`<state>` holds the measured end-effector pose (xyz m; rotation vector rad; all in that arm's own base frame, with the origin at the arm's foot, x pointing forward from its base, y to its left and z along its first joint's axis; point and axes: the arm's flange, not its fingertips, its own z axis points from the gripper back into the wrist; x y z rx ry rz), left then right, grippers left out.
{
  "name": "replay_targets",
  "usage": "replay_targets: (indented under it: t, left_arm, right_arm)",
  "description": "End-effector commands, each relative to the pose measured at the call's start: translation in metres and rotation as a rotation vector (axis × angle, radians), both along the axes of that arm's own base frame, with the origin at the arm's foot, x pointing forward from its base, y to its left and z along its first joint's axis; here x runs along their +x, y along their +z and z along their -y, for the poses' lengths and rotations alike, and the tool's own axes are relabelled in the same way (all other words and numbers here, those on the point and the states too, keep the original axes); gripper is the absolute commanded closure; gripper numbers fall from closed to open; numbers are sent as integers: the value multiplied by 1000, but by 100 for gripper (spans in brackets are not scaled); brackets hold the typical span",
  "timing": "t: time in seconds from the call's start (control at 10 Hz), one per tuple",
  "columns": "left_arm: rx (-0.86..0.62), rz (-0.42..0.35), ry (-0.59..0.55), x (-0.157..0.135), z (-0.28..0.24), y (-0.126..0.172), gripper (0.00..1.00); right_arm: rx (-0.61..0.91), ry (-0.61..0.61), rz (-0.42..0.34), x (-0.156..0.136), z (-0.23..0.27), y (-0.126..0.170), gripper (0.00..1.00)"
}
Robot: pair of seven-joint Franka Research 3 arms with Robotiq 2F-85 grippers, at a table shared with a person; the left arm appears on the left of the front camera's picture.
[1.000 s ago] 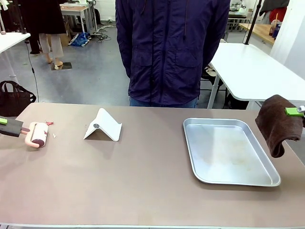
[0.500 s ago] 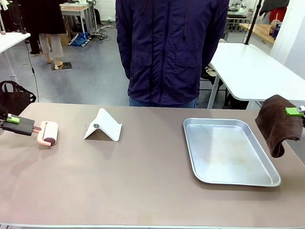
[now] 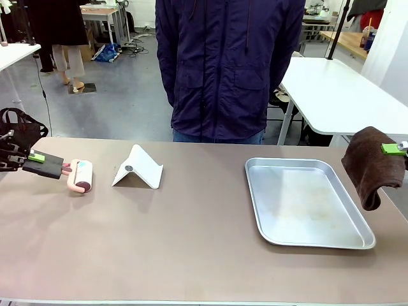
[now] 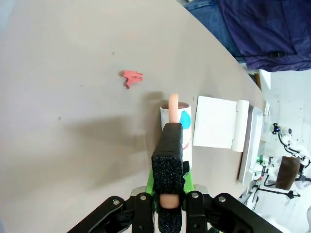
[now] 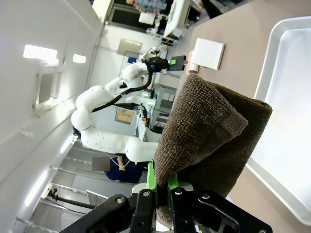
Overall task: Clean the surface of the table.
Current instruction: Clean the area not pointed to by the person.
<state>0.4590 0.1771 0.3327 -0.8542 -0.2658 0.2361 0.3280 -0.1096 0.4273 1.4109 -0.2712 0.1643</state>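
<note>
Two grips: left fingers [image 3: 38, 159] clamped on the lint roller [image 3: 81, 175] handle; right fingers [image 3: 390, 150] pinched shut on a brown cloth [image 3: 366, 167]
Where: bench [image 3: 191, 242] spans the front view under roller, white stand [image 3: 139, 167], tray [image 3: 306, 204]
Handling: likely stiff, heavy, smooth matte; no hold needed, press the roller flat
Axis: long side runs left-right, top level
Debris: pink scrap [image 4: 131, 77] near roller

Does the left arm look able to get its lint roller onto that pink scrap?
Probably yes: the left gripper grips the lint roller, and the pink scrap lies on bare table close beside it with nothing between.
</note>
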Motion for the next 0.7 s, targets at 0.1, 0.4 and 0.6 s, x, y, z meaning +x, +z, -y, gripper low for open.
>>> replay_targets:
  t: [0.1, 0.4, 0.6]
  left_arm:
    - [19, 75, -5, -2, 13, -5, 78]
    - [-72, 210, -12, -16, 10, 32, 78]
    - [-103, 283, -18, -35, 0, 55, 78]
  right_arm:
    - [10, -1, 18, 2, 1, 4, 90]
    - [10, -1, 18, 2, 1, 4, 90]
    - [10, -1, 18, 2, 1, 4, 90]
